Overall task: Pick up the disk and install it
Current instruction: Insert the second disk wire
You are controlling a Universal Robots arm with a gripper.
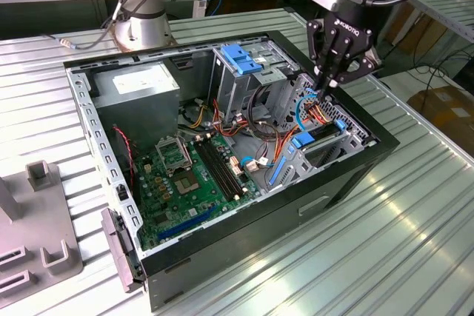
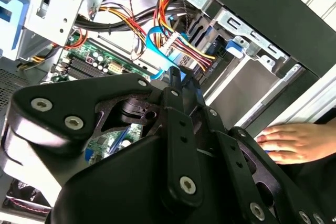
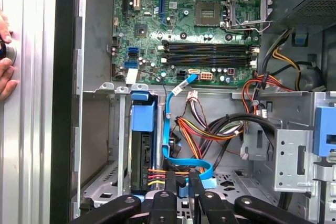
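The disk (image 1: 323, 134) sits on edge in the drive bay at the exterior view's right end of the open computer case (image 1: 348, 183), blue rails at both ends. In the first wrist view its dark casing (image 3: 139, 161) stands in the bay under a blue rail. My gripper (image 1: 326, 88) hangs just above the bay, beside the disk, fingers drawn together. Its fingertips (image 3: 171, 178) sit next to a flat blue cable (image 3: 169, 124) and a bundle of coloured wires. In the second wrist view the gripper (image 2: 176, 77) points at that same blue cable. Nothing visible is held between the fingers.
A grey power-supply box (image 1: 144, 83), a metal drive cage with a blue handle (image 1: 241, 57) and the green motherboard (image 1: 189, 175) fill the case. A person's hand (image 2: 291, 142) rests outside the case wall. A grey fixture (image 1: 37, 234) lies on the slatted table.
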